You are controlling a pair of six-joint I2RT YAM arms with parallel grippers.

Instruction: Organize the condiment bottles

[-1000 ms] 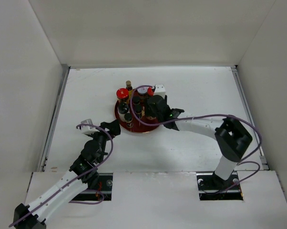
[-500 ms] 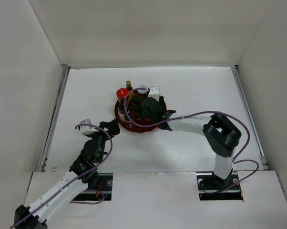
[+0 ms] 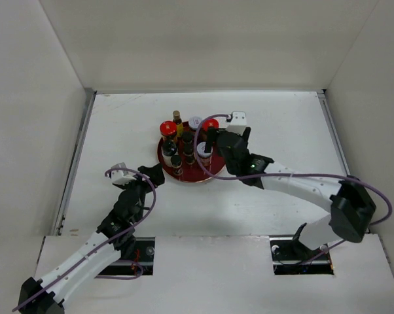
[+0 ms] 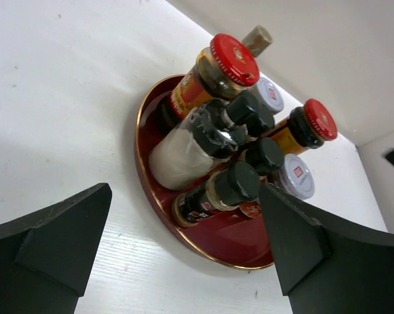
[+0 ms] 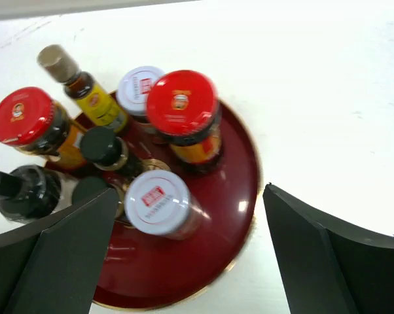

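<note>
The condiment bottles stand together on a round red tray (image 3: 210, 171). They include two red-capped amber jars (image 5: 182, 103) (image 5: 21, 116), a slim brown yellow-labelled bottle (image 5: 86, 88), two white-lidded jars (image 5: 158, 201) (image 5: 139, 88) and small dark black-capped bottles (image 5: 100, 145). A clear bottle of white powder (image 4: 180, 150) stands at the tray's left. My right gripper (image 3: 224, 139) is open and empty, just above the tray's right side. My left gripper (image 3: 151, 175) is open and empty above the table, just left of the tray, facing the bottles (image 4: 239, 184).
White walls close in the table on the left, back and right. The right arm's forearm (image 3: 295, 184) lies across the table right of the tray. The tray rim (image 4: 154, 193) sits close to the left fingers.
My right gripper has drawn back from over the tray's middle to its right side, and that arm's elbow has swung right. A white-lidded jar shows at the tray's front right. The left arm has stayed put.
</note>
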